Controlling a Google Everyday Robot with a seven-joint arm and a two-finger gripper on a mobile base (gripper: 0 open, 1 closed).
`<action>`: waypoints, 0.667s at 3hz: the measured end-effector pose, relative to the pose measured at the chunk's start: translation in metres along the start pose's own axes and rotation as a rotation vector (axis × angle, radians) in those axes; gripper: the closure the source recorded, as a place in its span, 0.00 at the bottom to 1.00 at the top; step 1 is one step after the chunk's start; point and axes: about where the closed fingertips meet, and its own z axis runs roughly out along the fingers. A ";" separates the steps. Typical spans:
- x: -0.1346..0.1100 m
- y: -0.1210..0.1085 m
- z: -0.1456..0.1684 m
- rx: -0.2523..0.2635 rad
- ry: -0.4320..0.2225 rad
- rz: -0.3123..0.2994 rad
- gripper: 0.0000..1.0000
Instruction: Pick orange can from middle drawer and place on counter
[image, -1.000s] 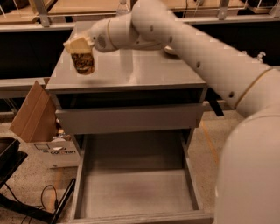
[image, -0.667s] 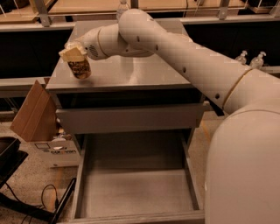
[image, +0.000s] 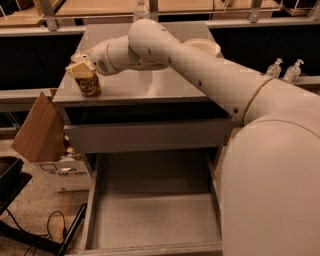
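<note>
Camera view, the only one there is: the gripper (image: 81, 70) is at the near left corner of the counter (image: 150, 82), at the end of the white arm (image: 200, 70) that reaches in from the right across the glossy grey top. It is opening at the upper part of the orange can (image: 90, 86), with a pale finger lying over the can's silver top. The can stands upright, and its base looks to be touching the counter surface just inside the near left edge, though whether its full weight rests there cannot be told for certain.

Below, the middle drawer (image: 150, 215) is pulled out toward the near side. Its flat grey floor holds no can, so the picking part of the task looks finished. The shallower drawer (image: 147, 136) above it is pushed out only a little, its plain front just under the counter's edge.

By my reading the task is nearly done: the can is out of the drawer and over, or on, the counter. What is left is to finish letting go of it and lift the gripper away without tipping it, a real risk since the can sits so close to the corner.

A cardboard box (image: 37, 127) leans on the floor left of the cabinet, and a pale plate (image: 202, 46) lies on the far right of the counter, well apart from the can
</note>
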 end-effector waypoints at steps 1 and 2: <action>-0.004 0.000 -0.001 0.000 0.000 0.000 0.39; -0.004 0.000 -0.001 0.000 0.000 0.000 0.16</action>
